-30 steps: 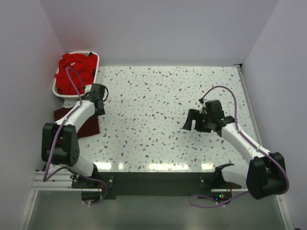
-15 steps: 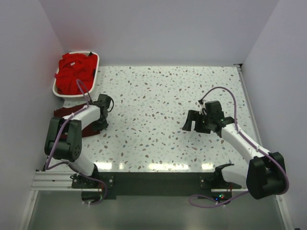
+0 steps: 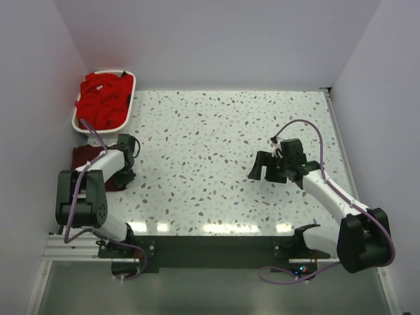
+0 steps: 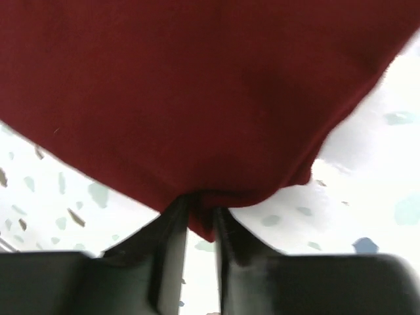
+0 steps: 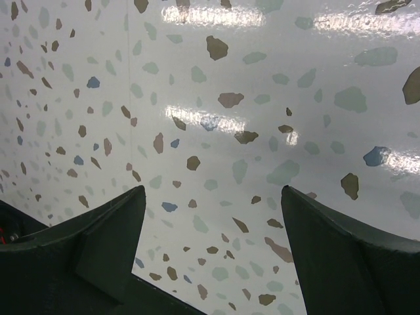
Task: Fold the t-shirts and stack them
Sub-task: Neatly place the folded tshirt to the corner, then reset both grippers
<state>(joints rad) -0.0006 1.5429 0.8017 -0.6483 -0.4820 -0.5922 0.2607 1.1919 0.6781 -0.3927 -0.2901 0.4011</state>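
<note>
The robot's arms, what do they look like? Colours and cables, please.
The left arm and right arm have white links, black joints and a looping purple cable each. The left gripper and right gripper are black, with two tapered fingers.

A white, speckled terrazzo counter (image 3: 223, 125) is enclosed by plain pale walls (image 3: 216, 39) at its far, left and right edges. Bright light reflections (image 3: 216, 228) streak its near edge, beside a dark base rail (image 3: 210, 252).
</note>
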